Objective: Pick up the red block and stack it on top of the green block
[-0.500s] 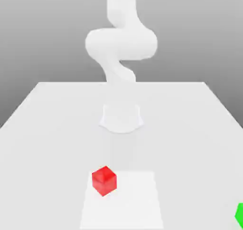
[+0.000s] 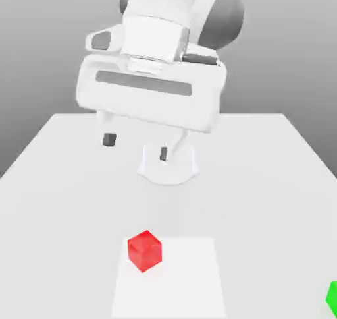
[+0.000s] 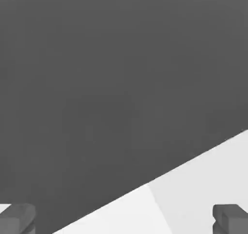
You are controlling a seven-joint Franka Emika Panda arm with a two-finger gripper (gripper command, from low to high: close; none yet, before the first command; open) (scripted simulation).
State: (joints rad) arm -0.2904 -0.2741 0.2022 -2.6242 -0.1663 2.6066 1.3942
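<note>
The pincer (image 2: 136,147) hangs high over the white table (image 2: 263,179), spread wide with nothing between its dark fingertips (image 2: 109,140) and touching nothing. In the hand view both pads (image 3: 231,218) sit well apart at the frame's edges with bare table between them. The red block (image 2: 145,250) rests on the table on a lighter square patch (image 2: 191,278), well below and in front of the pincer. The green block (image 2: 333,298) lies at the exterior view's right edge, partly cut off, well apart from the red one.

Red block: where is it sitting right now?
In the exterior view the red block rests on the table, near its front edge and left of centre, with the green block far off at the view's right edge.
</note>
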